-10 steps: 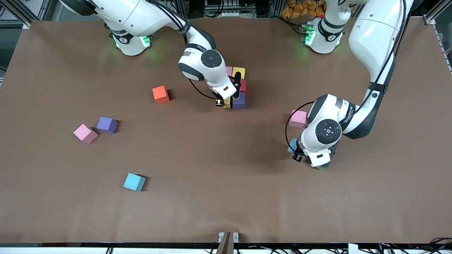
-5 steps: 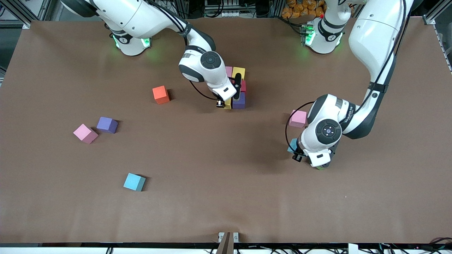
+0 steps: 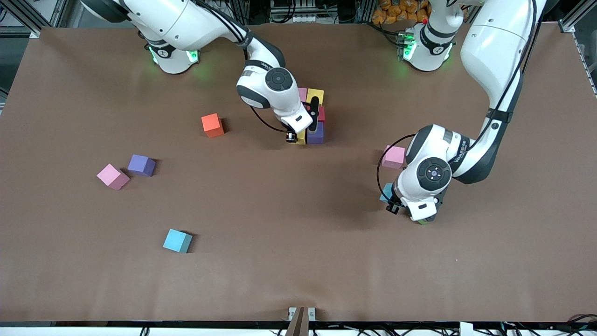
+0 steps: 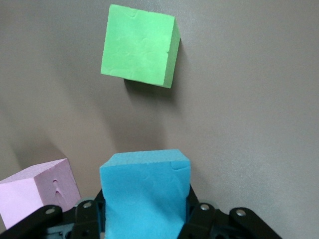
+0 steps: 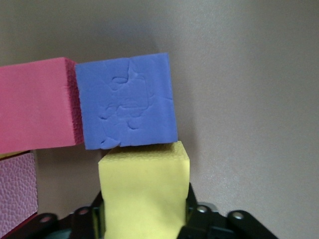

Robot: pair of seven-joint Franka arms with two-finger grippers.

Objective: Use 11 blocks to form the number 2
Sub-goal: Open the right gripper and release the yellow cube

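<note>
A cluster of blocks stands mid-table: pink (image 3: 303,93), yellow (image 3: 315,95), red (image 3: 321,113) and purple (image 3: 316,133). My right gripper (image 3: 303,133) is shut on a second yellow block (image 3: 301,136), which is pressed against the purple block (image 5: 127,107) beside the red one (image 5: 37,107). The yellow block (image 5: 144,194) fills my right gripper (image 5: 144,221). My left gripper (image 3: 386,193) is shut on a light blue block (image 4: 144,191), low over the table between a pink block (image 3: 394,157) and a green block (image 4: 139,45).
Toward the right arm's end of the table lie an orange cube (image 3: 212,125), a purple block (image 3: 141,165), a pink block (image 3: 112,176) and a light blue block (image 3: 177,241). The green block (image 3: 423,222) barely shows under the left hand.
The right wrist has shifted slightly over the cluster, the yellow block staying beside the purple one. The left arm has not moved.
</note>
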